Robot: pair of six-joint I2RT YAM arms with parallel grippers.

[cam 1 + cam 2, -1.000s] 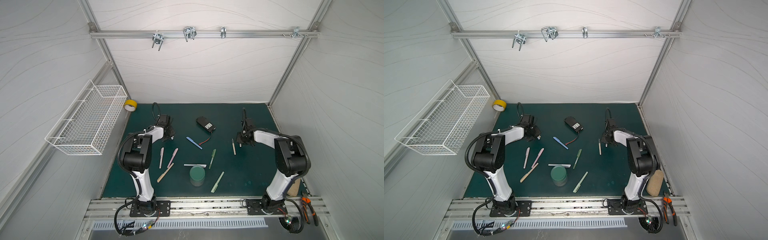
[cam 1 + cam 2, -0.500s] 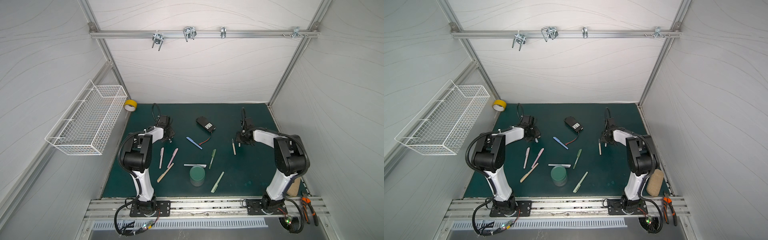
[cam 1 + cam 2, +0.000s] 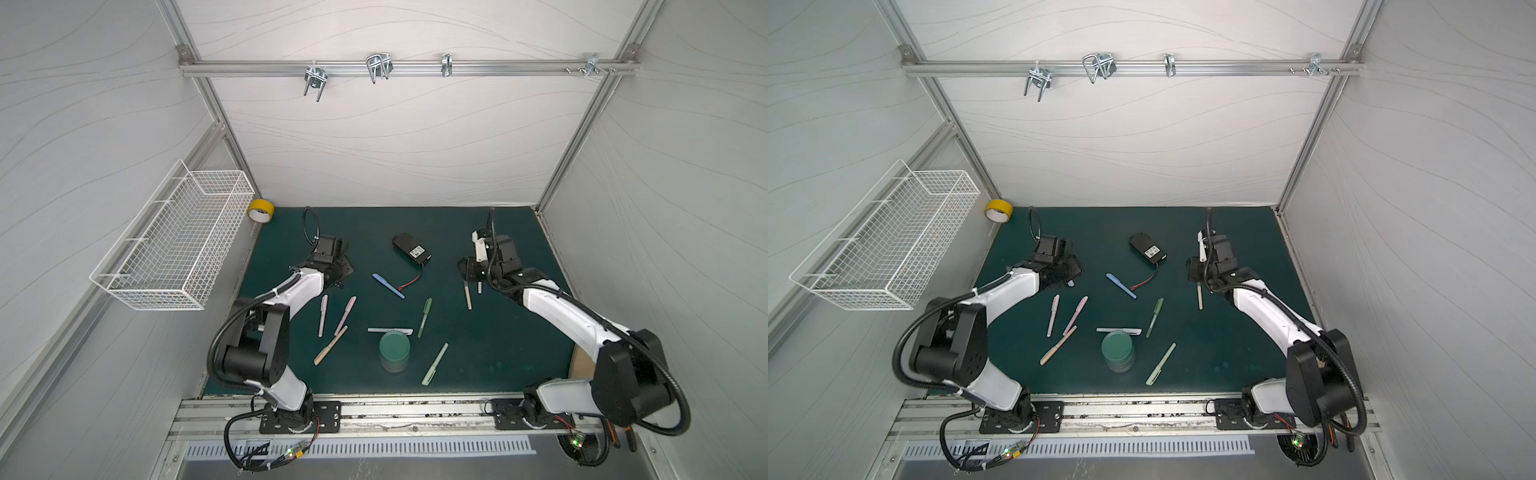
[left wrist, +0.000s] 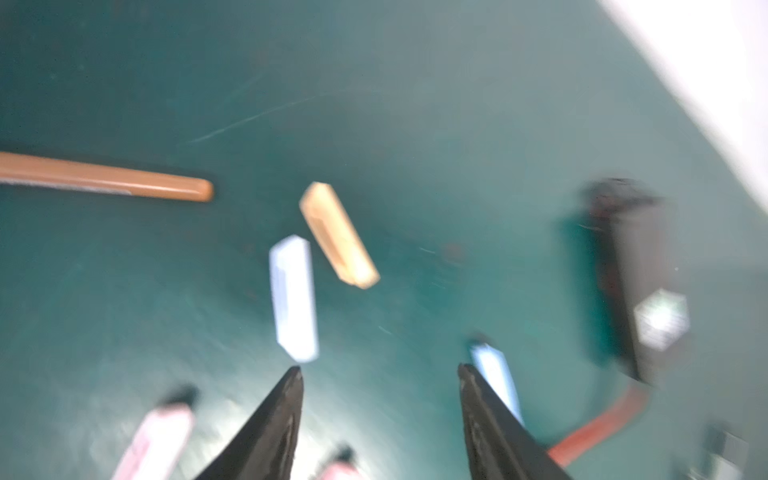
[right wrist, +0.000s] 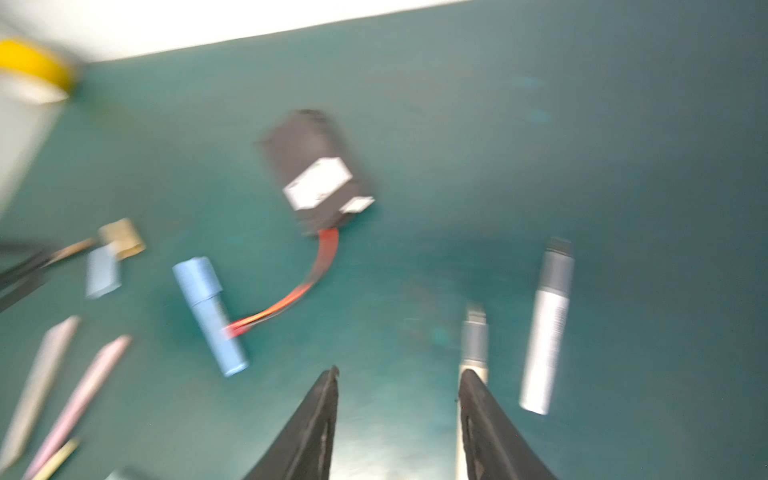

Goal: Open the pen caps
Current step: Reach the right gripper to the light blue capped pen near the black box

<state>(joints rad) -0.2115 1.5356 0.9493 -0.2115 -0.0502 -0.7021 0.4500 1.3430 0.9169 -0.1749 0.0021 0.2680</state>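
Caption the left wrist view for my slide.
Left gripper open over the green mat, a tan cap and a pale blue cap lying loose ahead.

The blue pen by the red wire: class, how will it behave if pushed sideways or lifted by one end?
The blue pen is a round tube lying flat on the green mat, so a sideways push would probably roll it. Its cap is wider than the rest, so it may veer. Straight and slim, it likely lifts stiffly and lightly.

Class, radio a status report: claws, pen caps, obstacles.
Left claw open, empty. Right claw open, empty. Tan cap and pale cap loose on mat. Battery pack near blue pen.
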